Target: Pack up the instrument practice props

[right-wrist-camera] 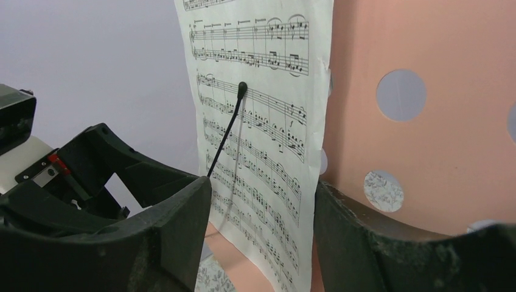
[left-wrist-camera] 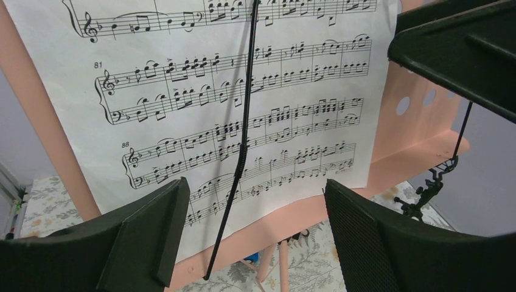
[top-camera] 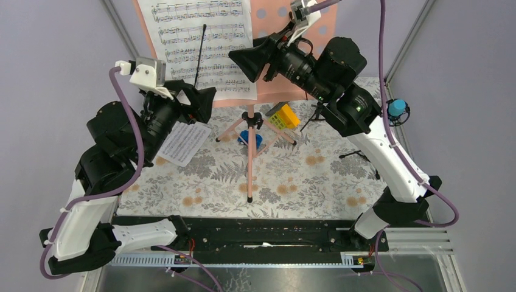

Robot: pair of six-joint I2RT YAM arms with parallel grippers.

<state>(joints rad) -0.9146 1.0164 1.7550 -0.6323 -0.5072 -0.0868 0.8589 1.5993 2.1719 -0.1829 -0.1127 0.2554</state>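
Right claw (right-wrist-camera: 260,188) faces white notated page (right-wrist-camera: 274,121), pink stand (right-wrist-camera: 450,152).

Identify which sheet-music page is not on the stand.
The loose page lying flat on the floral table cover beside the left arm; the other page leans upright on the pink music stand.

Music stand (top-camera: 268,21) pink, round holes; sheet-music page (top-camera: 182,42) white, black notes; table cover (top-camera: 304,176) grey leaf print, orange flowers.
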